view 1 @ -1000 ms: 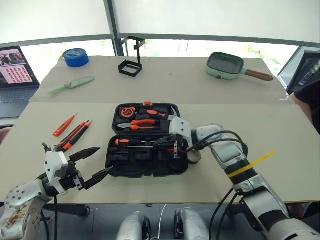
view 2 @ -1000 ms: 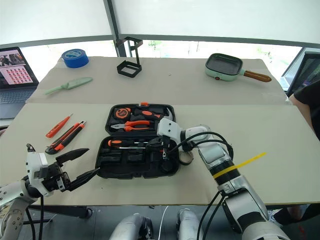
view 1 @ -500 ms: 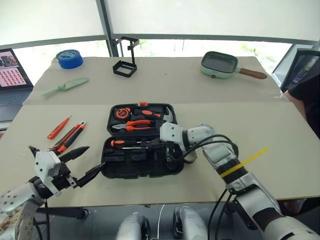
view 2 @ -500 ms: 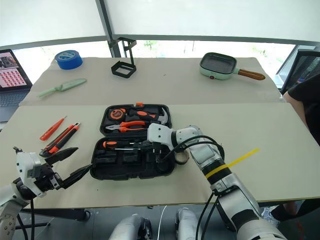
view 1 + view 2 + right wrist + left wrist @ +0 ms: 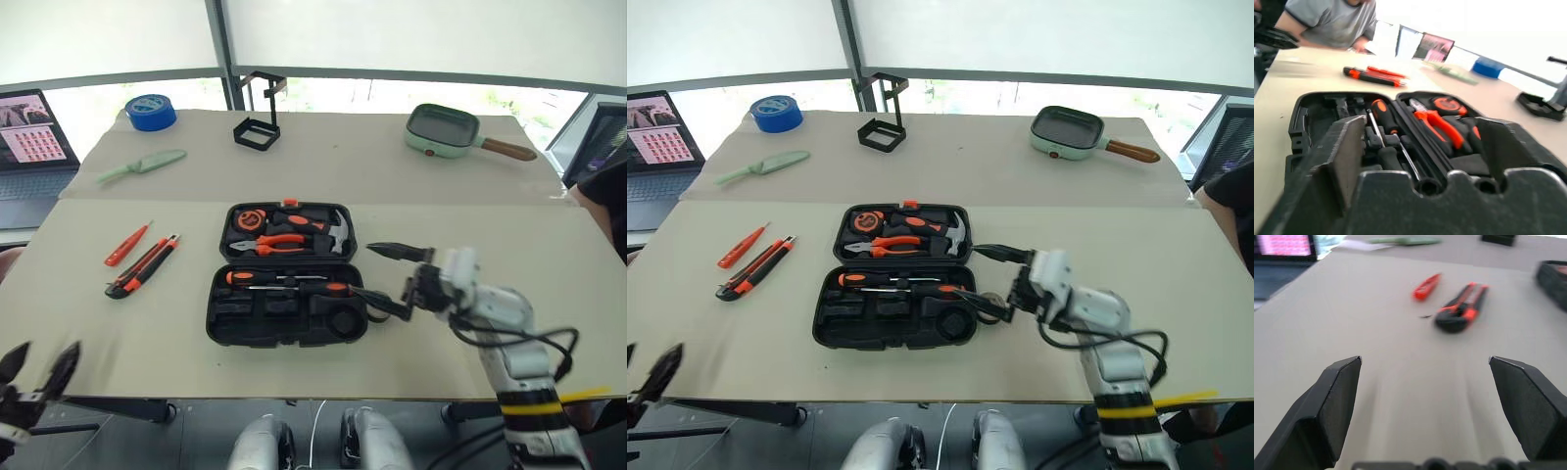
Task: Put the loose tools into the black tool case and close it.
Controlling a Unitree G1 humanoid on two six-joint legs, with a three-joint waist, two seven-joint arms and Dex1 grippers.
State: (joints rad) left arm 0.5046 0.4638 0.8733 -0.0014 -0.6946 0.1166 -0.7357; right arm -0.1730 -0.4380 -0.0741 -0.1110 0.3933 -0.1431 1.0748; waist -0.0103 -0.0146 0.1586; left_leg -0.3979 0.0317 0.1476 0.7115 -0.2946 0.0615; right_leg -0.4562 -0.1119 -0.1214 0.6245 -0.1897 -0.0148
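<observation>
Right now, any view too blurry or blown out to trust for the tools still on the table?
Left wrist view: motion-smeared; the utility knife and slim orange screwdriver read only as soft shapes. Right wrist view: window glare washes out the far table, near fingers out of focus, the open tool case legible. Eye views: sharp and evenly lit, with bright windows behind.

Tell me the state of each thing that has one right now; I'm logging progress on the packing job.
Black tool case: open, lying flat.
Utility knife: loose on the table, left of the case.
Slim orange screwdriver: loose on the table.
Black-and-orange screwdrivers: in the case's near half.
Left tool: open, empty.
Right tool: open, empty, at the case's right edge.
</observation>
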